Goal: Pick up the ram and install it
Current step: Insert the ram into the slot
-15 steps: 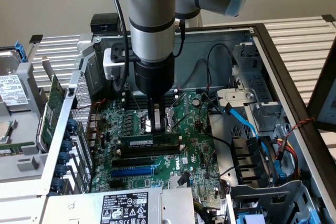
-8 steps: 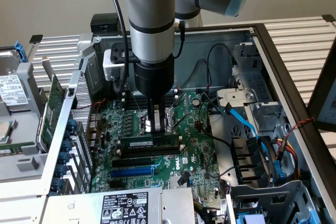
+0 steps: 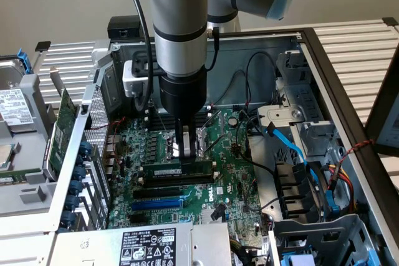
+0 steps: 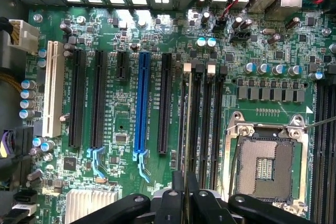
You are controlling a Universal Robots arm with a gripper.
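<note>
Your ram (image 3: 194,169) stands on its long edge over the memory slots (image 4: 202,124) of the motherboard (image 3: 232,185). Its long axis runs from the exterior view's left to the exterior view's right, in line with those slots, and the face with the white label (image 3: 166,171) is turned toward the exterior camera. You cannot tell from either view whether its lower edge is already down in a slot or just above one. Your gripper (image 3: 182,154) comes straight down on the stick near its middle, with its fingers drawn narrow and clamped on the two flat faces. In the wrist view the same gripper (image 4: 185,195) shows its dark fingers pinched close together, in line with the slot nearest the expansion slots. Just beside the memory slots lies the open CPU socket (image 4: 265,166) with its metal frame. On their other side the long expansion slots run parallel, among them a blue one (image 4: 140,103). The open computer case (image 3: 324,60) surrounds the board.
</note>
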